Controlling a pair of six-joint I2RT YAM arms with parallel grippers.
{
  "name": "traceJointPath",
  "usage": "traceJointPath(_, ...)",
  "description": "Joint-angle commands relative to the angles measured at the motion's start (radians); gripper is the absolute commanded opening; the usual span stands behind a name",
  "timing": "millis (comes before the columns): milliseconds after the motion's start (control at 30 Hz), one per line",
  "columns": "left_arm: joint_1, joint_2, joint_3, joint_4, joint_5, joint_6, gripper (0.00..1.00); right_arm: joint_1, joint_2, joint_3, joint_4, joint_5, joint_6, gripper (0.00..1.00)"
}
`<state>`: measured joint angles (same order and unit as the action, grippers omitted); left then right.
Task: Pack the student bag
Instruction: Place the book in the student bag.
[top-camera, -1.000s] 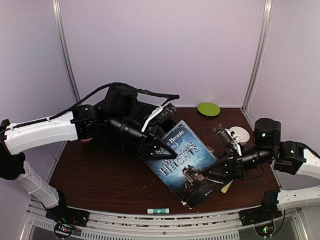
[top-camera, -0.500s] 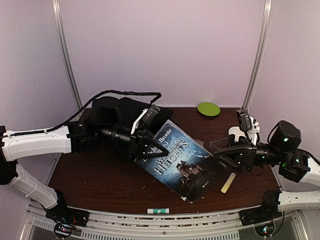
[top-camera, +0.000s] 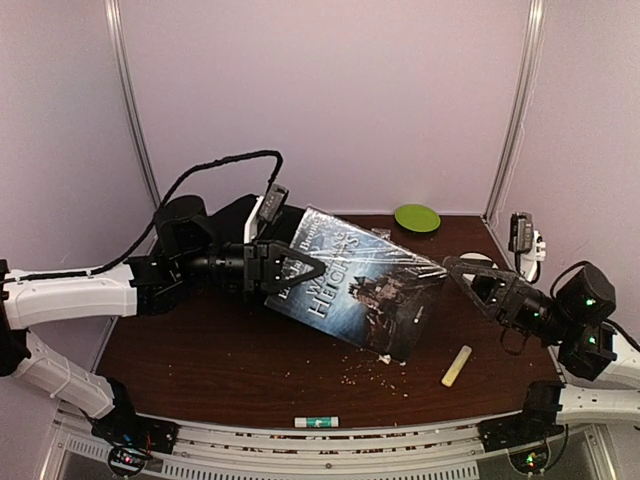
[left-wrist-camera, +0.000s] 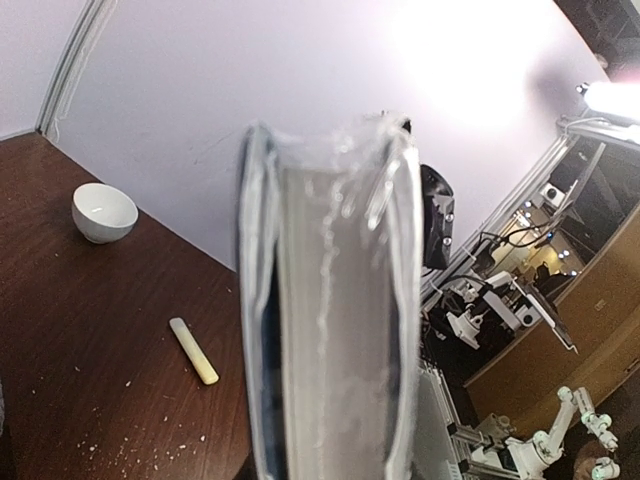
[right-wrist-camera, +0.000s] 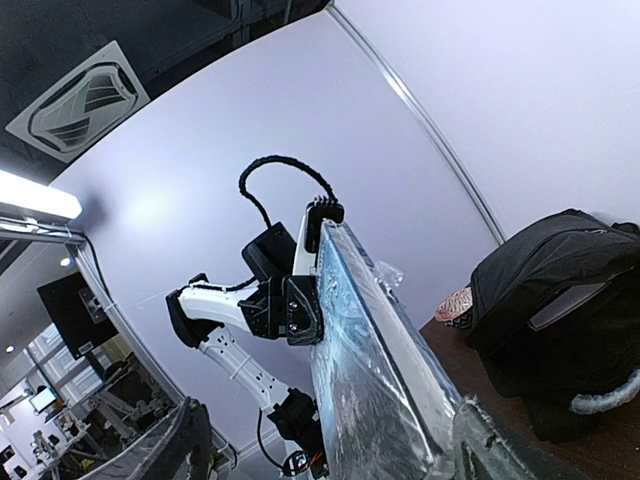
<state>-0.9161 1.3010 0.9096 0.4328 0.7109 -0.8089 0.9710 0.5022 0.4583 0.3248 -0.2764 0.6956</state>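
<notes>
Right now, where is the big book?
In the top view, the book hangs above the table, clamped in the left gripper, between the backpack and the open right gripper.

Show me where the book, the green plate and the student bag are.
book (top-camera: 360, 295): top external view, middle of its front cover.
green plate (top-camera: 417, 217): top external view, its bare centre.
student bag (right-wrist-camera: 535, 268): right wrist view, black fabric of its upper part.

The big black soft cloth backpack (right-wrist-camera: 540, 260) sits slumped on the dark brown wooden surface (top-camera: 200, 360), at its far left corner. It looks lumpy and floppy. A pale grey strip runs across its side.
</notes>
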Motion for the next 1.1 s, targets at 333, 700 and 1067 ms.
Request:
traceJointPath(333,0.008,-0.060,0.040,0.367,-0.009,-0.039,0.00,0.004,-0.048,-0.054,-0.095,-0.005,0.055,0.84)
traceJointPath(700,0.008,-0.004,0.062,0.419,0.011,-0.087,0.00,0.005,0.156,-0.013,0.179,-0.200,0.123,0.77)
traceJointPath(1067,0.011,0.018,0.098,0.460,0.031,-0.132,0.00,0.004,0.162,-0.011,0.186,-0.221,0.105,0.68)
